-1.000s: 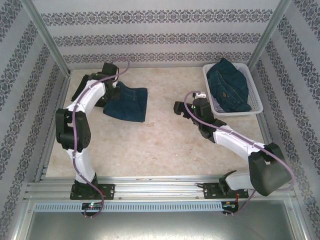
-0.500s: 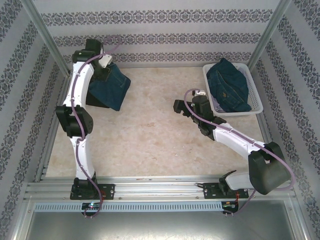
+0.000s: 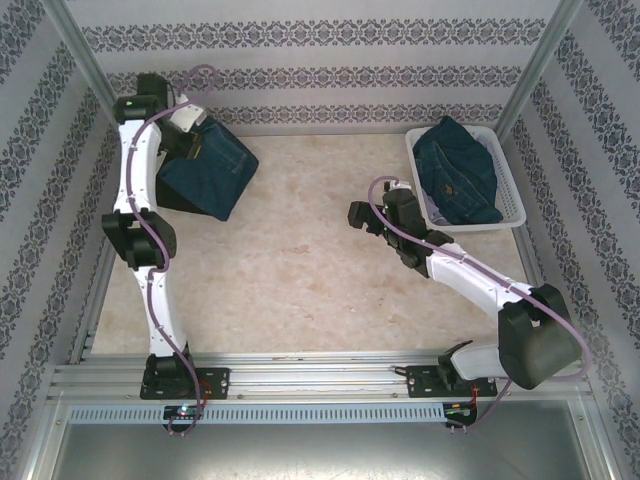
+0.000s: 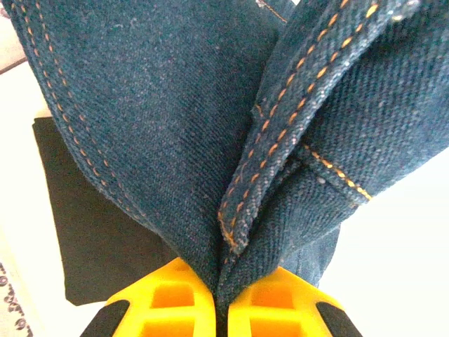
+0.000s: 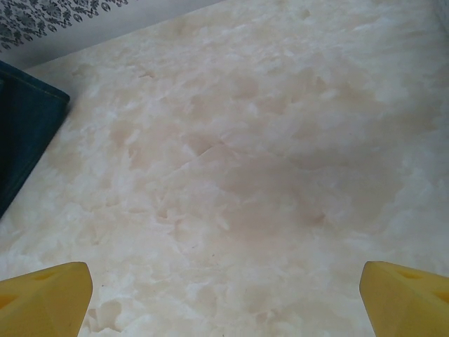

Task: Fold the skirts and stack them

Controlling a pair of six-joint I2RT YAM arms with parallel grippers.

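At the far left, our left gripper (image 4: 219, 281) is clenched on a stitched fold of the denim skirt (image 4: 175, 105), which hangs from the fingers in heavy drapes. Beneath the gripper, partly covered by the hanging cloth, lies the black skirt (image 4: 91, 232), flat and squared on the table (image 3: 300, 270). We cannot tell whether the denim's lower edge touches it.

We judge the denim weighty for cloth and fairly stiff. It should hold a crease and sag little, and its thick seams give the fingers something firm to bite. A pinch on a seam or the waistband looks safer than one on a single layer, which could slide out.

Further right, our right gripper (image 3: 362, 217) stands wide open with nothing between its fingers, hovering over bare table. Just to its right, the basket (image 3: 515, 205) holds a second denim skirt (image 3: 455, 170) in a loose heap. We expect it to handle the same way, and its raised top fold is the easiest place to take it.
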